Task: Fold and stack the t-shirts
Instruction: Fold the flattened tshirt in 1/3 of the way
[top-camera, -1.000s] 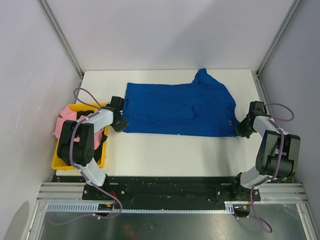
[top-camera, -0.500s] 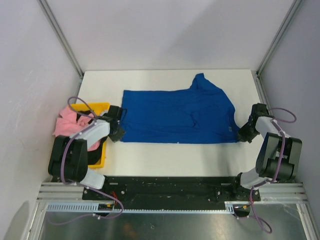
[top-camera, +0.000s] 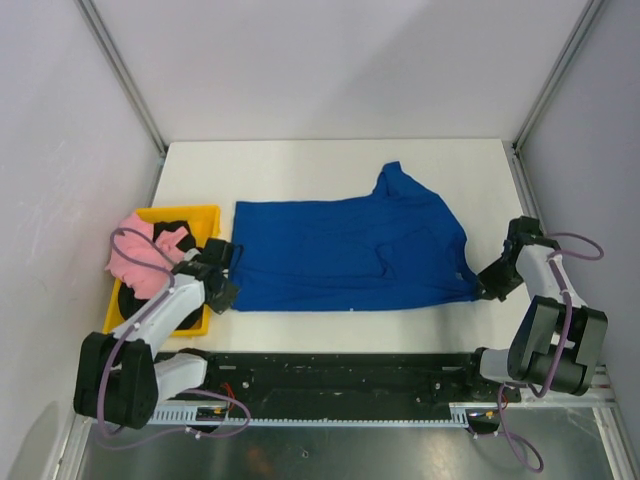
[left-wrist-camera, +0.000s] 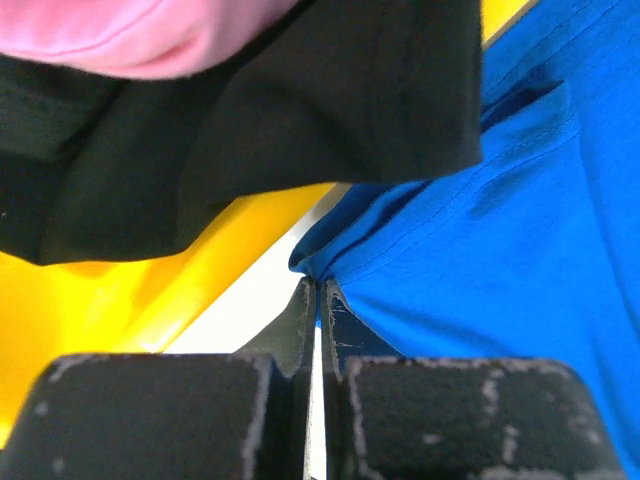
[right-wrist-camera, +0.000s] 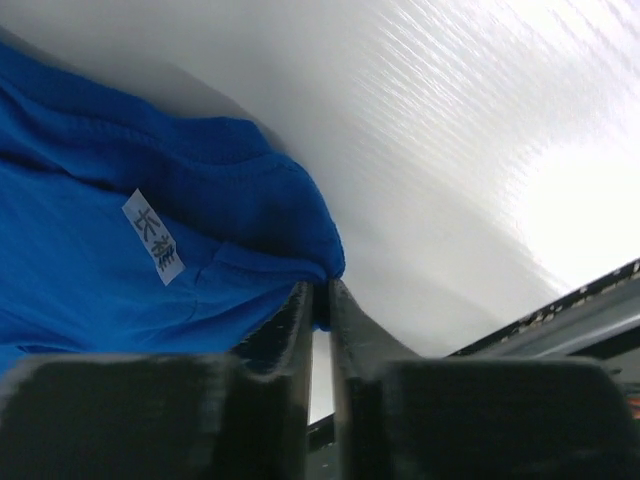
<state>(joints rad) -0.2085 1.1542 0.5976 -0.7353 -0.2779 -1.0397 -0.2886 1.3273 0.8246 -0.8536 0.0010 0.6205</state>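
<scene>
A royal-blue t-shirt (top-camera: 350, 250) lies spread flat across the middle of the white table. My left gripper (top-camera: 228, 292) is shut on the shirt's near-left corner (left-wrist-camera: 318, 268), right beside the bin. My right gripper (top-camera: 487, 285) is shut on the near-right corner (right-wrist-camera: 322, 262), by a small white label (right-wrist-camera: 154, 237). A pink t-shirt (top-camera: 135, 262) and a black t-shirt (top-camera: 172, 228) lie bunched in the yellow bin; both hang close above the left gripper as pink cloth (left-wrist-camera: 140, 35) and black cloth (left-wrist-camera: 300, 110).
The yellow bin (top-camera: 200, 215) stands at the table's left edge, its wall (left-wrist-camera: 110, 300) close to my left fingers. Grey walls and metal posts close in the table on three sides. The black base rail (top-camera: 340, 375) runs along the near edge.
Both grippers have pulled the blue shirt's near edge toward the arms' bases. The left arm swung outward and lower; its gripper closed on the shirt corner.
</scene>
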